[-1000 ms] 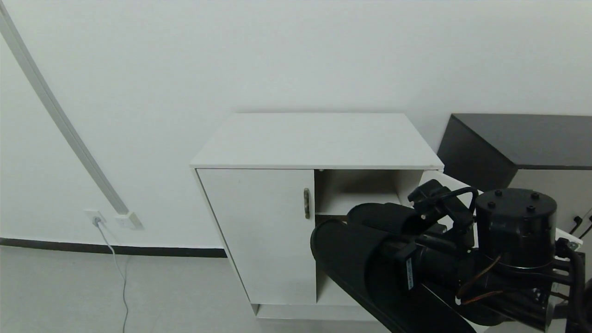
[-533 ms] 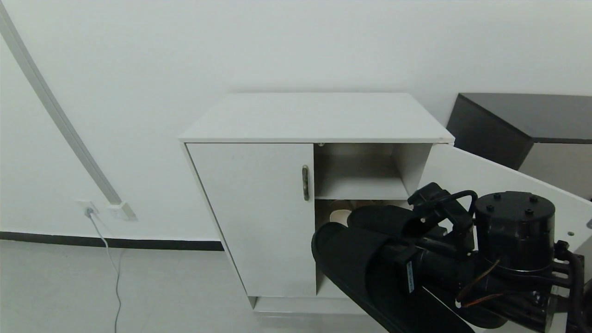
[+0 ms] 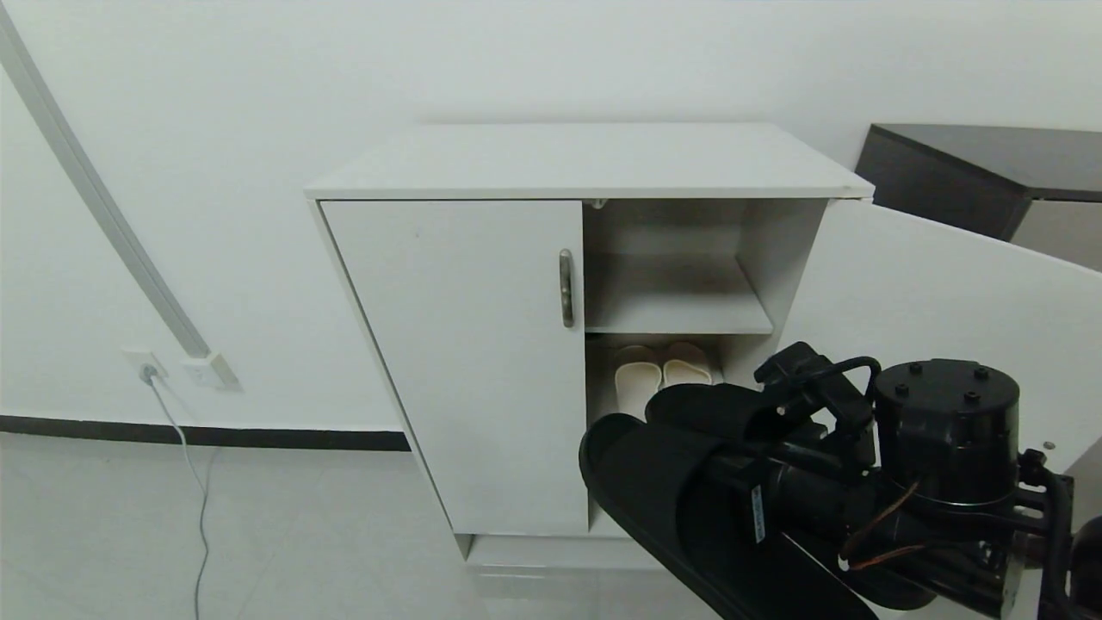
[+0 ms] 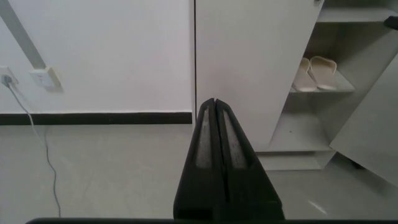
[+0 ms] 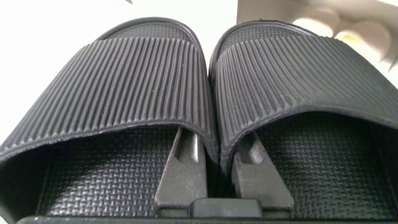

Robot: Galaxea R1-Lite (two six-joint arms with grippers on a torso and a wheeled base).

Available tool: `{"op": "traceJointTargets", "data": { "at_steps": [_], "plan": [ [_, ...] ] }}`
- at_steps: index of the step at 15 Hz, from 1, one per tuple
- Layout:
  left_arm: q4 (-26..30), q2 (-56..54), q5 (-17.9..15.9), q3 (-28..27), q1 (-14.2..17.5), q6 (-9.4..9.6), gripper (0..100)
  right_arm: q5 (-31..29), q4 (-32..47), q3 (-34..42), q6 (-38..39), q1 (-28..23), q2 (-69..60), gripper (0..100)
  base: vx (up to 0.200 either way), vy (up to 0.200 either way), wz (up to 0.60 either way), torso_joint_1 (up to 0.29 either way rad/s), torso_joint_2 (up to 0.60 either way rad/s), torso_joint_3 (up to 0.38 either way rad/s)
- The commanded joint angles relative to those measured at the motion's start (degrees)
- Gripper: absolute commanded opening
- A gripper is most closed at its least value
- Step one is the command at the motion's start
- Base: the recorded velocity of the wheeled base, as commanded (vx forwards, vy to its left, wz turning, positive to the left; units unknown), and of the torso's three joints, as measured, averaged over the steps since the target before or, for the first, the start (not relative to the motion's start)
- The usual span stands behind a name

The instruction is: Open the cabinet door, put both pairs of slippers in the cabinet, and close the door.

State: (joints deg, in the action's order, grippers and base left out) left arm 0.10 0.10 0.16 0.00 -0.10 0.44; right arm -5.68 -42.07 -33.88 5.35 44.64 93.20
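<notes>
The cabinet (image 3: 585,159) stands against the wall with its left door (image 3: 456,344) shut and its right door (image 3: 930,301) swung wide open toward the robot. A handle (image 3: 566,288) sits upright at the inner edge of the shut door. Inside the open half, the upper shelf (image 3: 680,301) is bare, and a pair of white slippers (image 3: 661,372) lies side by side on the shelf below it, toes pointing in. The right gripper (image 5: 216,168) holds the black slippers (image 3: 680,465) in front of the open half, at about the height of the white pair. Its fingers (image 5: 180,171) go one into each slipper and pinch the two adjoining inner walls together, so the pair hangs side by side with soles down. The left gripper (image 4: 214,143) hangs low over the floor (image 4: 93,168), in front of the shut door, its fingers pressed flat together with nothing between them.
</notes>
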Motion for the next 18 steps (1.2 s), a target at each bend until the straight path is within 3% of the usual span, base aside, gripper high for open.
{"op": "traceJointTargets", "data": {
  "at_steps": [1,10,18],
  "plan": [
    [-0.01,-0.01,0.02,0.00,0.01,0.00,0,-0.03,-0.73,0.13,-0.08,-0.26,0.49,0,0.000,0.000,0.00,-0.119,0.47,0.349],
    [-0.01,-0.01,-0.16,0.00,0.01,0.00,0,-0.12,-1.88,0.39,-0.08,-0.61,0.32,0,0.000,0.000,0.00,-0.050,0.41,0.358],
    [-0.01,-0.01,0.02,0.00,0.01,0.00,0,-0.38,-3.90,0.65,-1.48,-0.70,0.58,0,0.000,0.000,-0.15,0.001,0.03,0.024]
  ]
}}
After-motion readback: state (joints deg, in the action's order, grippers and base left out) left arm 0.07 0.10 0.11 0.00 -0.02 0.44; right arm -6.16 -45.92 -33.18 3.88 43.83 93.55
